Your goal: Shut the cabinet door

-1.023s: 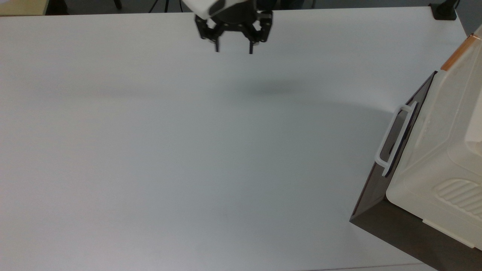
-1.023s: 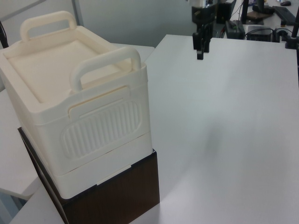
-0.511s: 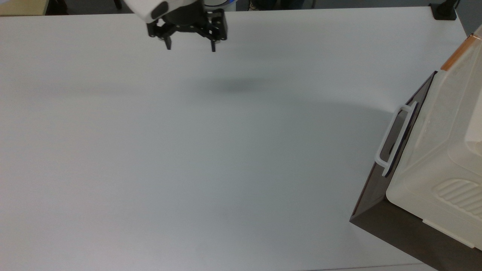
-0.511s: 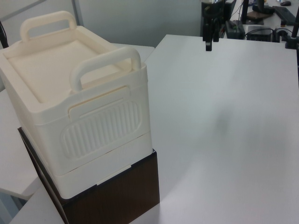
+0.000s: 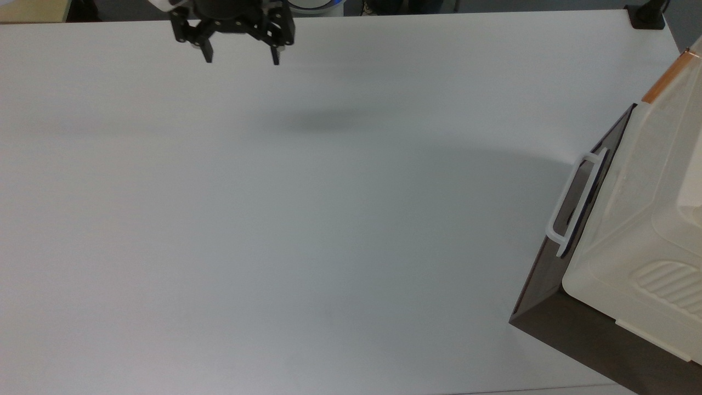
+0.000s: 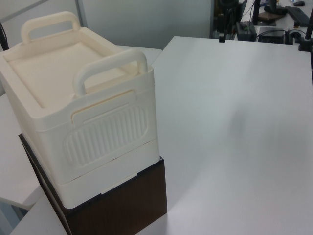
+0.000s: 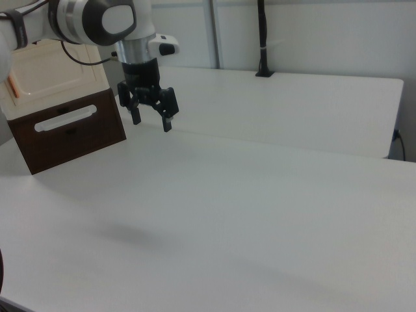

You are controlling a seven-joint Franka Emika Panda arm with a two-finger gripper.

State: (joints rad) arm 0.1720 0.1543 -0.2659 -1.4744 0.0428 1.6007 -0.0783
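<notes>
The cabinet door [image 7: 60, 70] is a cream-white panel with a recessed inset and an orange-brown bar handle [image 7: 12, 87] at the right view's left edge. It looks flat against the front of the cream cabinet [image 6: 83, 98]. In the top view the door face [image 5: 630, 181] stands at the far right, with the orange handle [image 5: 666, 79] above it. My gripper [image 5: 242, 59] hangs open and empty over the table's far edge, far from the door. It is also seen as the gripper [image 7: 152, 123] in the right view and the gripper [image 6: 221, 37] in the left view.
Under the cabinet sits a dark brown panel [image 7: 71, 133] with a white loop handle [image 5: 576, 206]. The white table [image 5: 329, 219] stretches wide between gripper and cabinet. A black clamp [image 5: 647, 16] sits at a far corner, and a pole [image 7: 262, 39] rises behind the table.
The gripper has moved toward the top view's left along the table's far edge, away from the cabinet, staying open. The cabinet and door have not moved.
</notes>
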